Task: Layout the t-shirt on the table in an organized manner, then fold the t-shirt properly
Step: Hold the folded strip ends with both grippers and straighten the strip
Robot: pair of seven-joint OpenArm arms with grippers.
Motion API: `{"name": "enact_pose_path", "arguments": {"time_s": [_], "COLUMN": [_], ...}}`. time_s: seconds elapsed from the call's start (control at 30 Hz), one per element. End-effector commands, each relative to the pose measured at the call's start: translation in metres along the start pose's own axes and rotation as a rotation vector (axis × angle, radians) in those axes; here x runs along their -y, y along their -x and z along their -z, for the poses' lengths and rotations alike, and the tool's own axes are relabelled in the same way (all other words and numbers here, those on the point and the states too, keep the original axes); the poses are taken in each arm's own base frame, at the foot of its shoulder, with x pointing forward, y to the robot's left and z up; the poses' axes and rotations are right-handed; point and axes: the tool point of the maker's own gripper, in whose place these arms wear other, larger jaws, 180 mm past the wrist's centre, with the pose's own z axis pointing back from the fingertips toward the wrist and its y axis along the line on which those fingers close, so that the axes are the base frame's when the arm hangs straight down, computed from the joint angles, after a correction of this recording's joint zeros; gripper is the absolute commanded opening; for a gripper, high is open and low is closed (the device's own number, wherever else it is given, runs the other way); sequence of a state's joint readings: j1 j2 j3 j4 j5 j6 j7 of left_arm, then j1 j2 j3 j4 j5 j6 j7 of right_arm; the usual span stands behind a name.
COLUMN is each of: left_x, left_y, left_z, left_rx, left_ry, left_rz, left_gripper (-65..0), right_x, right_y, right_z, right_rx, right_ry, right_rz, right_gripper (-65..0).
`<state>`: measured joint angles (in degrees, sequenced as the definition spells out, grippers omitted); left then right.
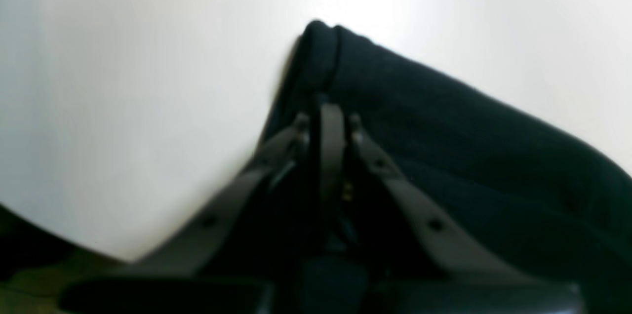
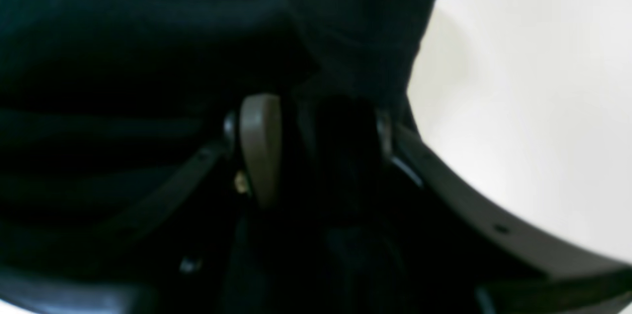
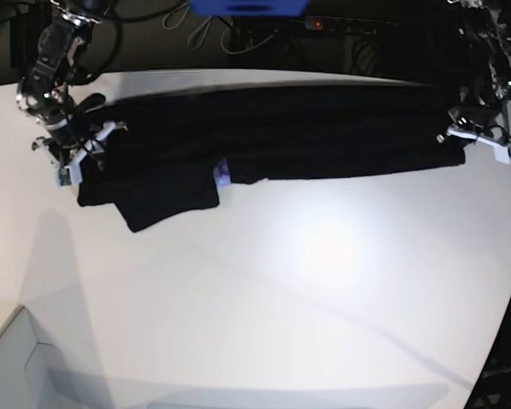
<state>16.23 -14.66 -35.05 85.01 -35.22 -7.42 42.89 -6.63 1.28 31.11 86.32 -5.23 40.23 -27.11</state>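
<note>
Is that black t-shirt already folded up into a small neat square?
No, the t-shirt lies stretched in a long band across the far side of the table, one sleeve hanging forward.

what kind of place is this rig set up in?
Probably a robotics lab or test bench, not a home. A large bare white table carries only a black t-shirt, with two robot arms mounted at its far corners, and cables and a blue unit sit in the dark behind it.

black t-shirt [image 3: 272,132] with a purple print patch, on white table [image 3: 324,281]
</note>
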Motion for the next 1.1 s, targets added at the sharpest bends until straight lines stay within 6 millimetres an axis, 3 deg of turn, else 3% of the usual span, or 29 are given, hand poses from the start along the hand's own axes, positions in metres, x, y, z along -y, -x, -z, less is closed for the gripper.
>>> {"name": "enact_pose_path", "arguments": {"time_s": [0.0,0.13,0.33,0.6,0.77,0.87,1.07], "left_x": [-0.001,-0.004,-0.004,-0.006,-0.005,-0.004,-0.004], "left_y": [-0.013,-0.011,-0.011,-0.01,-0.01,-0.01,-0.008], "left_z": [0.0,0.007,0.008,0.007,0.007,0.007,0.007], "left_rx": [0.033,0.024,0.022,0.021,0.021,0.02,0.016], "left_ry": [-0.003,-0.007,-0.004,-0.007,-0.005,-0.003,-0.004], "left_rz": [0.005,-0.015,-0.026,-0.026,-0.023,-0.025,-0.025], "left_gripper": [-65.0,-65.0,-65.0,-65.0,-65.0,-65.0,-65.0], "right_x": [0.015,0.044,0.046,0.043,0.047,0.031,-0.009], "right_y": [-0.004,-0.015,-0.019,-0.021,-0.062,-0.093,-0.127], "right_z": [-0.003,-0.014,-0.04,-0.056,-0.074,-0.061,-0.014], "right_rx": [-0.006,0.023,0.063,0.037,0.081,0.114,0.117], "right_ry": [0.045,0.137,0.202,0.231,0.291,0.244,0.096], "right_rz": [-0.024,0.005,0.018,-0.007,-0.047,-0.086,-0.109], "right_gripper": [-39.4,-39.4,-39.0,-20.9,-19.9,-19.9,-19.9]}}
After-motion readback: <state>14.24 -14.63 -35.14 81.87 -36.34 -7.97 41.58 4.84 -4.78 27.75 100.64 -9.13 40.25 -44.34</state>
